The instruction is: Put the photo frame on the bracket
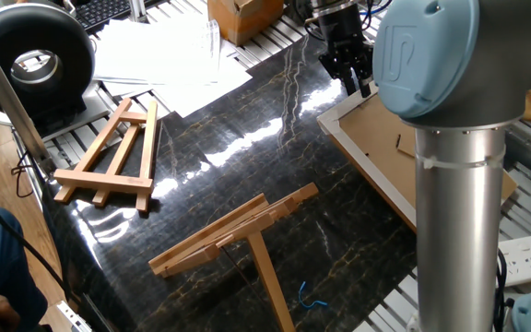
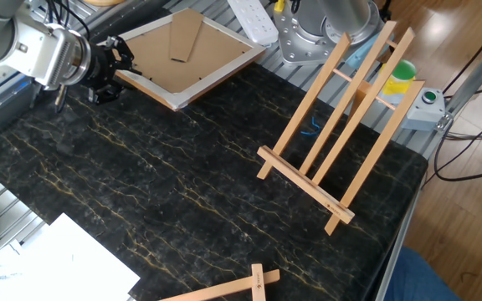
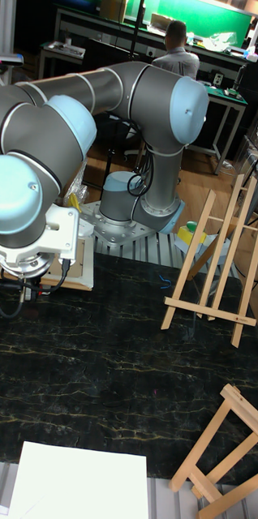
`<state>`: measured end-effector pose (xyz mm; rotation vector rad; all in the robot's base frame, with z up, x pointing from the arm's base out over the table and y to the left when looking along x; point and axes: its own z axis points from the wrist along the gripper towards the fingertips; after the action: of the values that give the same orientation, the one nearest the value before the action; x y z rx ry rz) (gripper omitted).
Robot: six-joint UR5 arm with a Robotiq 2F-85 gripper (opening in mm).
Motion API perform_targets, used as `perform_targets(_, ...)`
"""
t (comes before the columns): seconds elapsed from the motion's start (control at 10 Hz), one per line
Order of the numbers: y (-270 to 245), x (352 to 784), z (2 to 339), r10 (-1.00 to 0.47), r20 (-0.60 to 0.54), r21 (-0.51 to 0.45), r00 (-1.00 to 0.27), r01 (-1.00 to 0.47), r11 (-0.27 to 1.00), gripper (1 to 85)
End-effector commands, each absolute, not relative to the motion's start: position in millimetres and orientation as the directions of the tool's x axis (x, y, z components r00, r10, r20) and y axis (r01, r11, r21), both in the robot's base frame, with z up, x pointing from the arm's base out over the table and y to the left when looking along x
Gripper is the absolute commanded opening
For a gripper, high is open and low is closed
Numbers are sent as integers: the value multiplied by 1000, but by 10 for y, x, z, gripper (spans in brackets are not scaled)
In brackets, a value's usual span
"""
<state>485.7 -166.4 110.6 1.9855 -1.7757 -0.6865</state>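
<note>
While the frame (image 2: 187, 54) lies back-up at the table's far edge, the gripper (image 2: 107, 73) sits at its left corner, fingers slightly spread around the white border. Well apart, the bracket (image 2: 341, 138) stands upright at right.

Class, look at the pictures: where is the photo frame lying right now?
The photo frame lies back-up at the table's edge beside the arm's base, top centre-left in the other fixed view; the hand is at its left corner, and the bracket stands apart to its right.

White-bordered photo frame (image 2: 182, 52) lying face-down at table edge, light-wood bracket (image 2: 341, 125) standing upright, well apart
</note>
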Motion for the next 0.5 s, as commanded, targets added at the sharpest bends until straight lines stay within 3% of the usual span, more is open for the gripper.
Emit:
perform_targets(0.0, -1634, 4867, 1107, -991, -111, 578, 70, -807, -122, 340)
perform_targets(0.4, -1644, 4942, 1054, -994, -93, 552, 56, -828, -98, 343)
